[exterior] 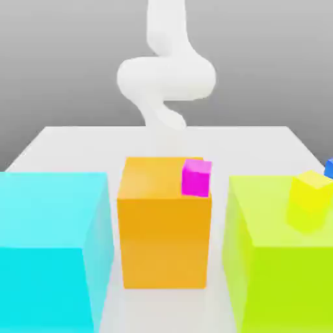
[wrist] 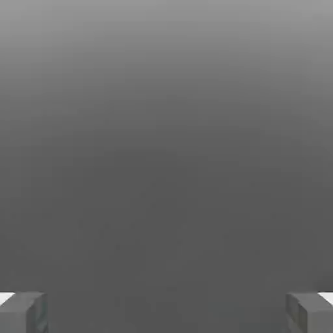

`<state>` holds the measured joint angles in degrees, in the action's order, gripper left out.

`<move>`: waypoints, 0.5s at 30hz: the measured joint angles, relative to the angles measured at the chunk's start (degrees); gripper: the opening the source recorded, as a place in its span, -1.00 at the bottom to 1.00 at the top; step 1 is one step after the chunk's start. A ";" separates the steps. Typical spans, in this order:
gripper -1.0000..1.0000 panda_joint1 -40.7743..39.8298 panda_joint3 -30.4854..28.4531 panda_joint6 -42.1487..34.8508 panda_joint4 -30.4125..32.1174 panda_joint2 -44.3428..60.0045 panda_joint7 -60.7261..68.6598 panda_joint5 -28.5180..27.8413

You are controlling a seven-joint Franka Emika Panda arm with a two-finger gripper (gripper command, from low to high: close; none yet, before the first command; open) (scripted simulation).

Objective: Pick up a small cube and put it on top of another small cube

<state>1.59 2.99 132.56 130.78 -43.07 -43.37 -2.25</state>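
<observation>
We see the white arm (exterior: 166, 75) rising beyond the far edge of the table (exterior: 65, 146), its upper part cut off by the frame. In the hand view the gripper (wrist: 166, 312) stands wide apart with nothing between its 2 fingers (wrist: 23, 312); just their tips poke into the frame, and behind them lies plain grey.

3 big blocks crowd the near side of the table. The cyan block (exterior: 52, 250) sits toward the exterior view's left and is cut off at the left and lower edges. The orange block (exterior: 164, 224) stands in the middle. The lime block (exterior: 279, 266) sits toward the right and is also cut off. These blocks hide much of the table behind them.

A magenta cube (exterior: 196, 177) shows at the orange block's far right top corner; we cannot tell whether it rests on the block or sits behind it. A yellow cube (exterior: 311, 198) overlaps the lime block's top in the same uncertain way. The blue cube (exterior: 329, 168) peeks in at the right edge, mostly cut off. We cannot make out the teal cube.
</observation>
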 joint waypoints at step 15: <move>0.00 8.17 19.00 10.22 5.29 20.98 -3.69 -4.04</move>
<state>9.76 21.99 142.78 136.07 -22.09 -47.07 -6.29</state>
